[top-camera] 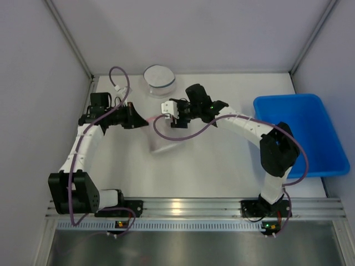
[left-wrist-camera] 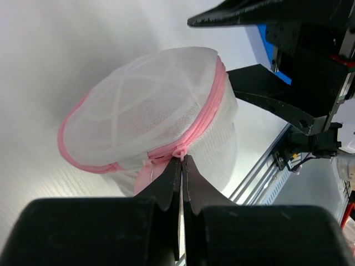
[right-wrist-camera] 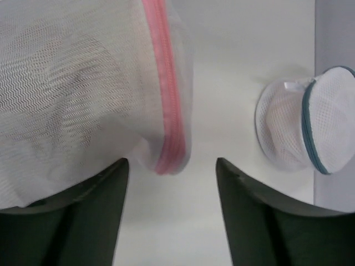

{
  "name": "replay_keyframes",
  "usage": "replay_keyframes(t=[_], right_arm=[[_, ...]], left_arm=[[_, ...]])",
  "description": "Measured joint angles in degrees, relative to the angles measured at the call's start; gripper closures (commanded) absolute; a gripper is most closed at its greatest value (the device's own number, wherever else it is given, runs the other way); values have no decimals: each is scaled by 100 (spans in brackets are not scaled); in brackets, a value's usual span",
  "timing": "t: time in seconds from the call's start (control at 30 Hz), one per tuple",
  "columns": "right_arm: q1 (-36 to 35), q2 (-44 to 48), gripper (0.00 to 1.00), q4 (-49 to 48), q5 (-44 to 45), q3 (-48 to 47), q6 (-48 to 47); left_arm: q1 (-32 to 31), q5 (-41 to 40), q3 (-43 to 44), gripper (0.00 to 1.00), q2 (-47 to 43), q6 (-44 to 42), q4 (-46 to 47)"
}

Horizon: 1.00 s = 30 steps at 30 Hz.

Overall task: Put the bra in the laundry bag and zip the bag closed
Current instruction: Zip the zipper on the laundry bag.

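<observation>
Left gripper (left-wrist-camera: 181, 162) is pinched tight on the pink zip pull (left-wrist-camera: 179, 151) of the white mesh laundry bag (left-wrist-camera: 138, 111), which I see in the middle of the table (top-camera: 222, 160). Right gripper (right-wrist-camera: 172, 163) hangs spread wide over it

Left hand (left-wrist-camera: 182, 162) pinched closed, right hand (right-wrist-camera: 172, 164) open

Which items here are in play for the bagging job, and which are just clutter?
In play: pink-zip bag, zip pull, left pincer shut on it, right pincer open at the bag.
Lying about: teal-zip bag, blue bin.
</observation>
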State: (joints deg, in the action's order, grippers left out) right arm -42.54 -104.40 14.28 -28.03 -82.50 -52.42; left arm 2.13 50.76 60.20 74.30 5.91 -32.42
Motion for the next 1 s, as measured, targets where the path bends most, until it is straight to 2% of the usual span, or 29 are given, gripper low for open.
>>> replay_keyframes(t=[0.07, 0.27, 0.4, 0.63, 0.73, 0.77, 0.83, 0.87, 0.9, 1.0], right_arm=[[68, 17, 24, 96, -9, -138, 2], [101, 376, 23, 608, -208, -140, 24], [42, 577, 27, 798, -426, -157, 269], [-269, 354, 36, 885, -586, -439, 730], [-337, 164, 53, 846, -588, -466, 911], [-345, 85, 65, 844, -592, -470, 973], [-354, -48, 78, 846, -584, -533, 1071], [-354, -111, 92, 844, -568, -566, 1108], [-356, -146, 99, 817, -553, -577, 1123], [-358, -151, 100, 776, -479, -577, 1156]], left_arm=[[-17, 31, 76, 100, 0, -9, -2], [-479, 9, 98, 100, 0, -61, -17], [-837, -85, 98, 100, 0, -142, -22], [-1047, -278, 98, 100, 0, -155, -22], [-1102, -334, 96, 100, 0, -153, -22], [-1123, -363, 96, 100, 0, -153, -24], [-1143, -415, 85, 100, -2, -153, -22], [-1147, -444, 72, 100, -2, -149, -22], [-1152, -483, 57, 100, -2, -142, -22], [-1132, -568, -13, 100, -4, -66, -17]])
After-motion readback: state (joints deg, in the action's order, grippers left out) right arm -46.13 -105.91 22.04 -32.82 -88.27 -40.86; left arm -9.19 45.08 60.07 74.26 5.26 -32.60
